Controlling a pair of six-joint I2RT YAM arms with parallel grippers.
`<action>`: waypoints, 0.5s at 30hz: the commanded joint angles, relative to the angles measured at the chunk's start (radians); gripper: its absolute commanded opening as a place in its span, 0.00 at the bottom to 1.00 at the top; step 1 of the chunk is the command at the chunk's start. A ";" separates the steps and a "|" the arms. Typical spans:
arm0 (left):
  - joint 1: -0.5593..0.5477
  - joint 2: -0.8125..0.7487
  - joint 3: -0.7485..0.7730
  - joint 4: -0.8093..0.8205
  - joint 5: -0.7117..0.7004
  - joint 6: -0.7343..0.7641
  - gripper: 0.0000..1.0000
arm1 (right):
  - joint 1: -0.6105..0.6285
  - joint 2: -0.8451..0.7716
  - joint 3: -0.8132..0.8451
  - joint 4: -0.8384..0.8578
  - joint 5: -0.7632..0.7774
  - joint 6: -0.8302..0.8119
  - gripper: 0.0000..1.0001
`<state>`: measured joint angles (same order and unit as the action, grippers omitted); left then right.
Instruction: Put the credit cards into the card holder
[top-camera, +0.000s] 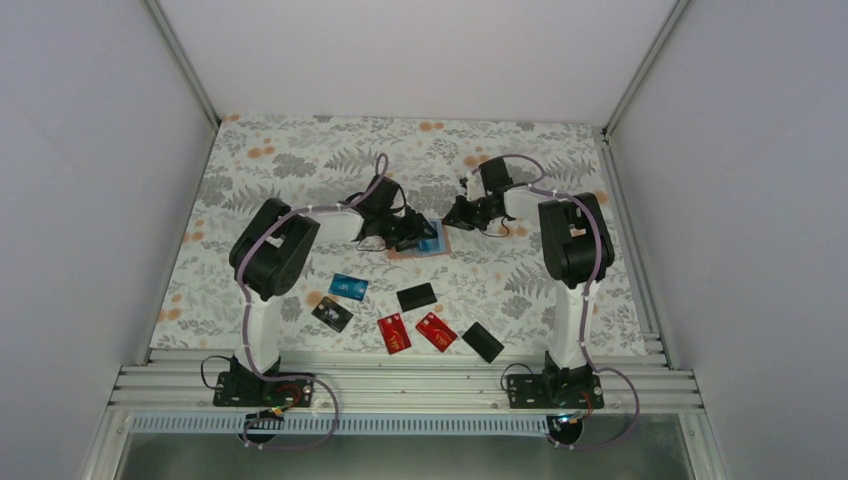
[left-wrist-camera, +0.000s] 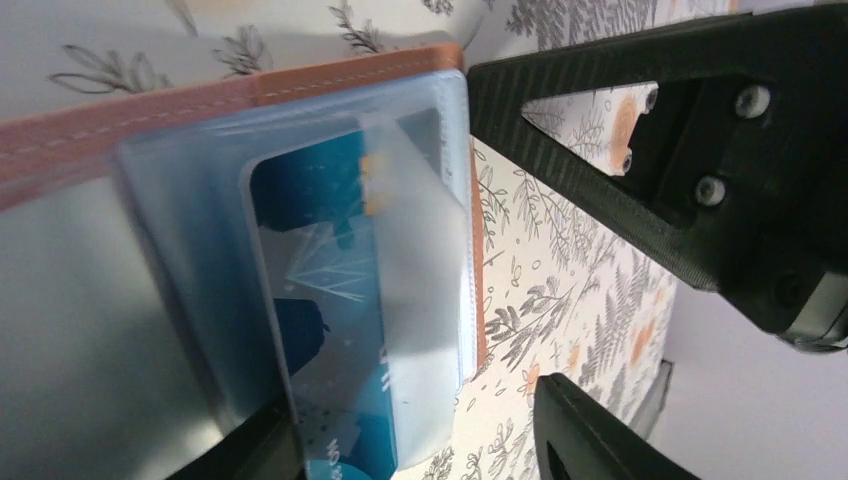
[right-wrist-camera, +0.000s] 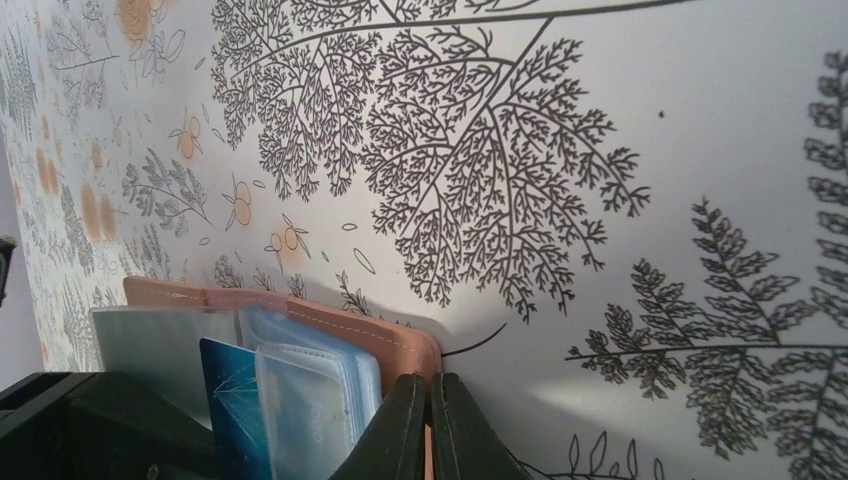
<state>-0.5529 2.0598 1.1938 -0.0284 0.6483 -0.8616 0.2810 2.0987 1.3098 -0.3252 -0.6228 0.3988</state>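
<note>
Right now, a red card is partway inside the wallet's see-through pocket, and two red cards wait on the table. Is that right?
Not quite. The card partway inside the wallet's see-through pocket is blue, not red. The left wrist view shows it up close. The rest is right: two red cards do lie on the table.

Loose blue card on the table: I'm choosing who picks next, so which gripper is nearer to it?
Left. The left gripper sits just beyond the loose blue card, at the card holder; the right gripper is farther off, on the holder's other side.
</note>
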 joint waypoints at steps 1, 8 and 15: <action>-0.033 0.033 0.018 -0.210 -0.144 0.015 0.56 | 0.010 -0.011 -0.030 -0.072 0.012 -0.001 0.06; -0.062 0.039 0.090 -0.322 -0.228 0.033 0.73 | 0.011 -0.030 -0.050 -0.065 0.002 -0.001 0.06; -0.090 0.037 0.150 -0.402 -0.266 0.034 1.00 | 0.010 -0.061 -0.061 -0.061 -0.012 -0.010 0.06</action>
<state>-0.6289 2.0548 1.3483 -0.2543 0.4789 -0.8330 0.2810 2.0674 1.2682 -0.3298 -0.6212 0.3988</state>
